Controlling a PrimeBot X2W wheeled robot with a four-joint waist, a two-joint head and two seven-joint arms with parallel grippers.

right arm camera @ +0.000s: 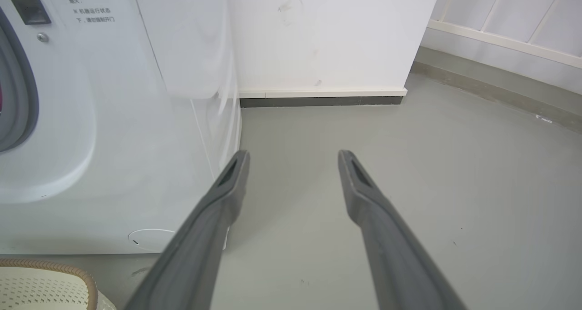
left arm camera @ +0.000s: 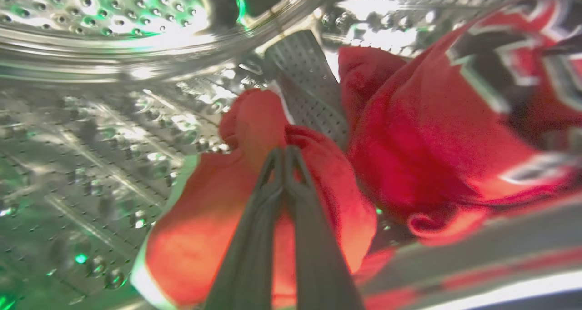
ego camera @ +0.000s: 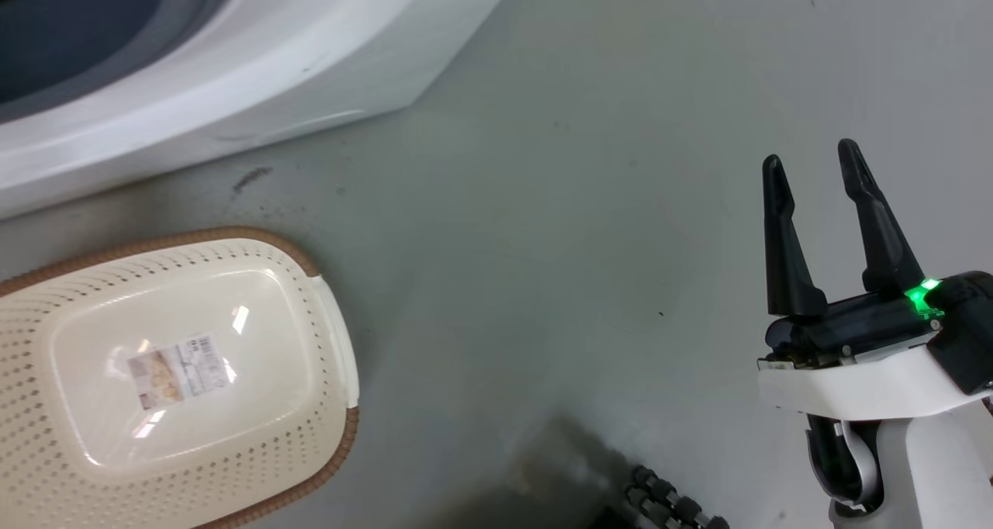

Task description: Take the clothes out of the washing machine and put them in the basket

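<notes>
Left gripper (left arm camera: 284, 157): inside the drum (left arm camera: 91, 119); fingers pressed together with no gap, tips pinching a fold of the plain garment (left arm camera: 204, 228).
Plain garment: bunched on both sides of the closed fingers, lying on the drum wall; one fold rose just past the tips.
Lettered garment (left arm camera: 432, 132): lay in the drum to the right of the left gripper in the left wrist view, apart from the fingers; a perforated grey rib (left arm camera: 309, 87) stood between the two garments.
Right gripper (ego camera: 811, 160): fingers spread wide, holding nothing, above the grey floor (ego camera: 543, 242), well apart from both garments.
Washing machine (ego camera: 233, 71): white front to the left of the right gripper in the right wrist view.
Basket (ego camera: 333, 343): stood on the floor in front of the machine, left of the right gripper and apart from it; label sticker (ego camera: 182, 370) visible on its bottom.
</notes>
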